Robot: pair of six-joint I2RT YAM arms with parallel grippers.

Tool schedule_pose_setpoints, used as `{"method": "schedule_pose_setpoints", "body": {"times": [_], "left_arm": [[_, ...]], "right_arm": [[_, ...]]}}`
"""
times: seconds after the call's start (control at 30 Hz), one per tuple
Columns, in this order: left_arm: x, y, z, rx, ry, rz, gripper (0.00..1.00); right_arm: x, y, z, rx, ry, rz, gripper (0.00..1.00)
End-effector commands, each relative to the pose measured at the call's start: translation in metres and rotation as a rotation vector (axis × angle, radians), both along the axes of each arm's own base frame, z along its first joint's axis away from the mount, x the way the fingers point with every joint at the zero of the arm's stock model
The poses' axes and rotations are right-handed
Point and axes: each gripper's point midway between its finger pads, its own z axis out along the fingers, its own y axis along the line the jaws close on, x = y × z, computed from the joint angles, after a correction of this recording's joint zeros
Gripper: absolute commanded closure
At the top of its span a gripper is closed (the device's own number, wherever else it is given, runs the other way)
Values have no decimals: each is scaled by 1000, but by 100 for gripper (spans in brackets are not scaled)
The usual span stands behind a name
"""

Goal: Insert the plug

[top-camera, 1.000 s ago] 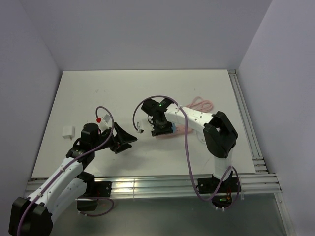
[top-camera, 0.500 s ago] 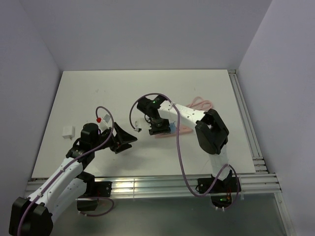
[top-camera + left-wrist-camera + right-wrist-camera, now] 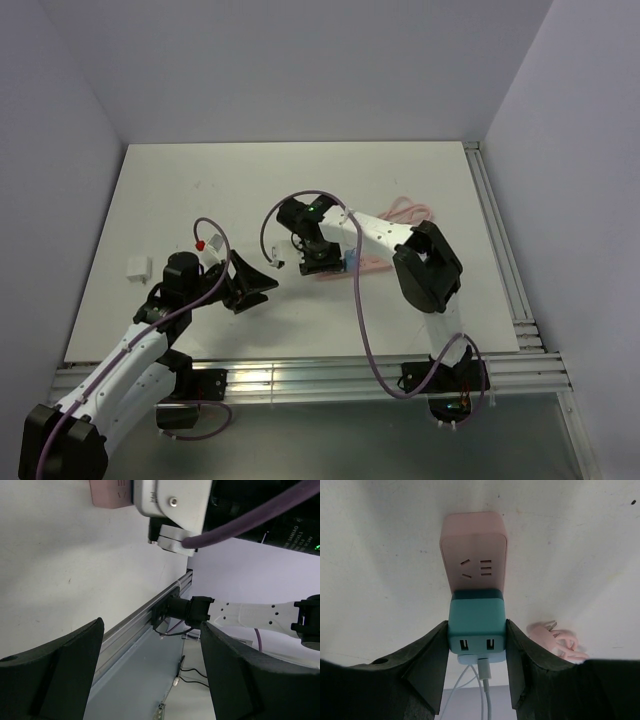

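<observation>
The teal-green plug [image 3: 476, 622] stands on top of the pink power strip [image 3: 473, 550], just below a free socket. My right gripper [image 3: 476, 630] is shut on the plug, one black finger [image 3: 432, 665] pressed on each side. A white cable [image 3: 485, 685] runs from under the plug's two USB ports. From above, the right gripper [image 3: 322, 258] sits mid-table with the plug [image 3: 349, 262] showing as a small teal patch on the strip [image 3: 375, 264]. My left gripper [image 3: 255, 283] hovers open a short way to the left, holding nothing [image 3: 150, 675].
A small white block [image 3: 138, 267] lies at the table's left. The strip's pink cord [image 3: 408, 212] is coiled at the back right, its pronged plug [image 3: 555, 637] lying near the right gripper. An aluminium rail [image 3: 500, 240] lines the right edge; another [image 3: 145, 615] lines the near one.
The right arm's elbow and wrist have shifted a little to the left, with the plug still in its grip. The left arm has not moved.
</observation>
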Motion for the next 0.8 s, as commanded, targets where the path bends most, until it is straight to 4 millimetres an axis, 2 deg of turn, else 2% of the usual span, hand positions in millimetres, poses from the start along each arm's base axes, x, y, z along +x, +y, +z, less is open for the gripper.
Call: {"method": "schedule_pose_setpoints", "body": {"times": [0.0,0.03,0.17,0.27,0.57,0.77], "left_arm": [[-1,-1,6,-21,-34,-16,18],[-1,0,5,-15,-27,-14,18],[-2,0,4,-13,-30,-13,17],[-1,-1,4,-26,-24,-18,17],[1,0,6,-12,-26,-6,18],[2,1,6,-8,-22,2,18]], "right_arm": [[-53,-16,-73,-35,257,-75,100],[-56,-15,-76,-16,273,-83,100],[-74,-37,-82,-1,307,-130,100],[-80,-37,-83,16,317,-144,100],[-74,-23,-97,-3,357,-137,100],[-68,-28,-87,-4,288,-169,100]]}}
